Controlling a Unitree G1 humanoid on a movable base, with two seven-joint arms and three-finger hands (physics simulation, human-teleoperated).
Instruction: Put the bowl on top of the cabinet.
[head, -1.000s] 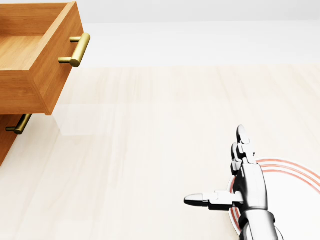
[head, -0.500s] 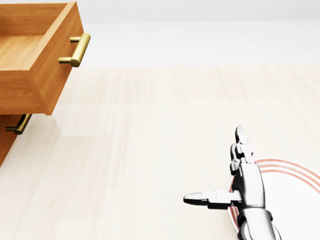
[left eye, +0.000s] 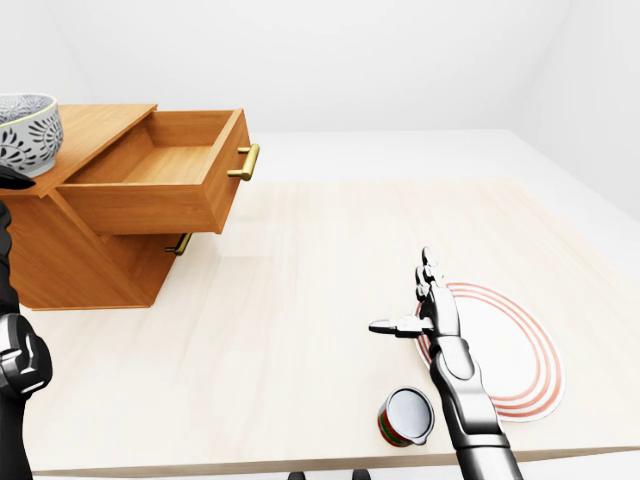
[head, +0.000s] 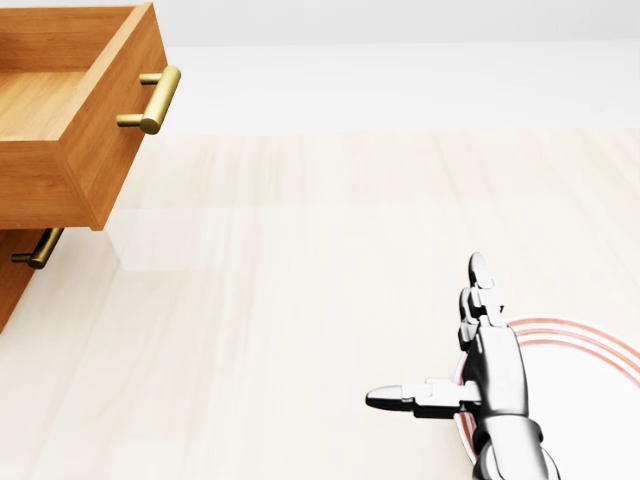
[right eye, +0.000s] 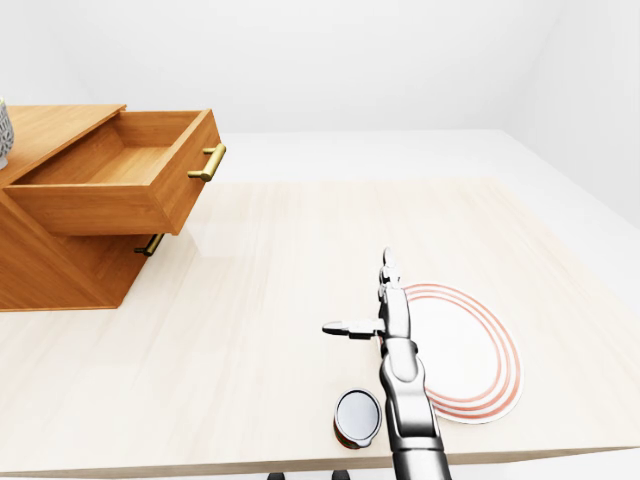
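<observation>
The patterned bowl (left eye: 24, 130) is over the top of the wooden cabinet (left eye: 75, 265), at the left edge of the left-eye view. A dark sliver of the left hand (left eye: 10, 178) shows beneath it; I cannot tell its grip. The right hand (left eye: 432, 312) is spread flat and empty over the red-ringed plate (left eye: 515, 350), near a can (left eye: 405, 417)

- A pale, wood-grain desk (left eye: 300, 330) fills the lower part of each view.
- Plain white walls (left eye: 350, 60) rise above the desk.
- No floor shows right of it.
</observation>
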